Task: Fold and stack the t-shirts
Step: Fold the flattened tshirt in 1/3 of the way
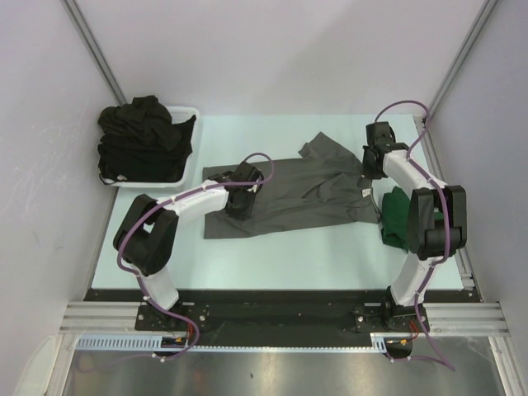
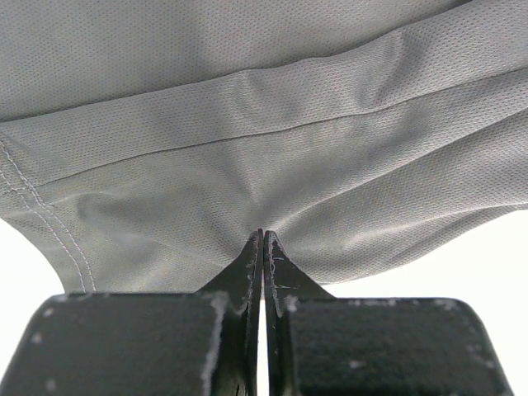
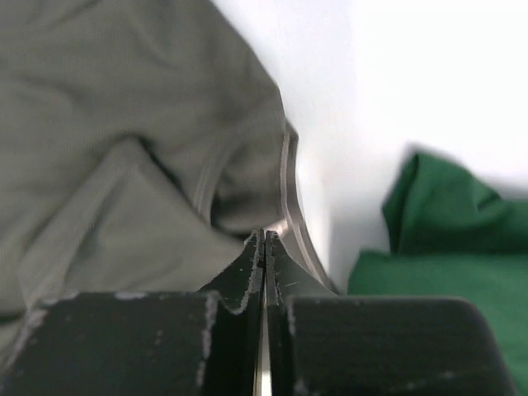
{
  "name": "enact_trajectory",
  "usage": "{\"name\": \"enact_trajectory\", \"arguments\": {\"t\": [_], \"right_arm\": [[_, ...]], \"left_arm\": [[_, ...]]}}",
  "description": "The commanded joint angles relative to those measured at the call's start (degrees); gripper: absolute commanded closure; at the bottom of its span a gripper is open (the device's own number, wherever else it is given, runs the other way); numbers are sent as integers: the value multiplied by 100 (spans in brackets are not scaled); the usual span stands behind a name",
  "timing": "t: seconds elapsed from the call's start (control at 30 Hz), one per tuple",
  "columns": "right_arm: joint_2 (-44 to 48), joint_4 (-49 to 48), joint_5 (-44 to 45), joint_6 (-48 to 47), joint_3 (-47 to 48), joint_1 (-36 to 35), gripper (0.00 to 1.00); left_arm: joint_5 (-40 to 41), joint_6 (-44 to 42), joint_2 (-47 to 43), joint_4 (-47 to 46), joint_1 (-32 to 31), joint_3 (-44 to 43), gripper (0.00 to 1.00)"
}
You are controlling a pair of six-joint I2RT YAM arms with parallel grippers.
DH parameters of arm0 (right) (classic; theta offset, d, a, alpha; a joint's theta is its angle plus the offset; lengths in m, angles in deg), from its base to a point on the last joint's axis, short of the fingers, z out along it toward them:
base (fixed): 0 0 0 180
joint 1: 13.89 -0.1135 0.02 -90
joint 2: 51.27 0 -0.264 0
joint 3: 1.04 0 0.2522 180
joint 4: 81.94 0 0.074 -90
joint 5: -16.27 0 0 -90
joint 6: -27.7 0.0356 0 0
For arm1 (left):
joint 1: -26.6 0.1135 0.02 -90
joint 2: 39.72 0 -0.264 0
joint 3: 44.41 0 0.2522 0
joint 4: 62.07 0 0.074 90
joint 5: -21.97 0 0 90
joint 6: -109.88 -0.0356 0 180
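Observation:
The charcoal grey t-shirt [image 1: 305, 194] lies spread across the middle of the table, with its small white neck label [image 1: 364, 192] towards the right. My left gripper [image 1: 242, 198] is shut on a pinch of the grey fabric [image 2: 247, 148] near the shirt's left end. Creases run into the fingertips [image 2: 252, 256]. My right gripper [image 1: 375, 162] is shut and empty above the shirt's edge by the collar hem [image 3: 289, 190]. The dark green t-shirt [image 1: 398, 216] lies folded at the right edge and shows in the right wrist view [image 3: 437, 247]. Black t-shirts [image 1: 140, 136] are heaped at the back left.
A white plastic basket [image 1: 188, 165] at the back left holds the black shirts. Grey walls stand close on the left and right. The right arm's forearm hangs over the green shirt. A black rail runs along the near table edge [image 1: 272, 299].

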Motion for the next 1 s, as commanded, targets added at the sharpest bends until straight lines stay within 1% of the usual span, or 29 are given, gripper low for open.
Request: {"name": "enact_trajectory", "arguments": {"t": [0.0,0.17,0.33,0.73,0.97], "right_arm": [[435,81,53,163,-505,-44,100],[532,55,17,277,-874,-88,100],[568,-173,43,268,-1156,-105,100],[190,-621,70,5,-1156,-97,100],[-100,-727,219,-110,-1104,-35,100]], "left_arm": [[-58,-44,-231,-89,27,-88,100],[-41,-71,-222,-36,27,-159,100],[-23,-88,-258,-10,27,-133,100],[38,-123,-416,69,27,34,100],[108,-141,-513,166,27,43,100]]}}
